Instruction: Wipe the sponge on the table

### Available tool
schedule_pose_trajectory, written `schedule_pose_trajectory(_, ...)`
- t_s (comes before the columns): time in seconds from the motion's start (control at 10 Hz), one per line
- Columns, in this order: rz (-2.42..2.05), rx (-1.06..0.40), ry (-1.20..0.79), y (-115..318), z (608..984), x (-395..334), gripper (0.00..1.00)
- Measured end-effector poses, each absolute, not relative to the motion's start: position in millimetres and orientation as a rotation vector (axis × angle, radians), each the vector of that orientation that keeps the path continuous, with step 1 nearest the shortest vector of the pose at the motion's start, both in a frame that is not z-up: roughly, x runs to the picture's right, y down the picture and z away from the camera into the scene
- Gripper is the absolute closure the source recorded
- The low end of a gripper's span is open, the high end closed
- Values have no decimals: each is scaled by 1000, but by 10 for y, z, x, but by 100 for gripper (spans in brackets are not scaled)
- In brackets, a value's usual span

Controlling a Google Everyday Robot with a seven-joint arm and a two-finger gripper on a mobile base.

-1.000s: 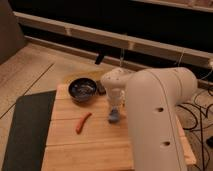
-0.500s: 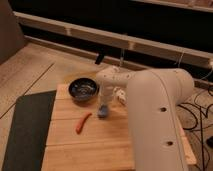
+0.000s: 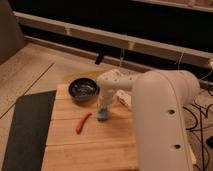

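Bearing down with the gripper [image 3: 104, 106] right over the sponge [image 3: 103, 116], lying on the table [image 3: 90, 150] between red-orange stick [image 3: 83, 122] and white bottle [image 3: 124, 100]; not managing to tell whether clamping it. Probably done wiping; next calling for lifting the gripper clear of the sponge.

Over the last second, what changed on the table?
The tool and the small blue-grey sponge under it slid across the light-brown wooden plank table toward the thin red-orange stick. The dark round bowl, the stick and the white oblong object stayed put.
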State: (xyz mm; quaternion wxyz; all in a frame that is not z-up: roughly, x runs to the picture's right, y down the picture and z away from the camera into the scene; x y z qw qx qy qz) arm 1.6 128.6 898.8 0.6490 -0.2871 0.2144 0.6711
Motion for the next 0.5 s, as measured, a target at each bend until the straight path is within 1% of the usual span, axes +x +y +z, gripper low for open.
schedule_pose_trajectory(0.5,1526,-652,477,1258,8977,12,25)
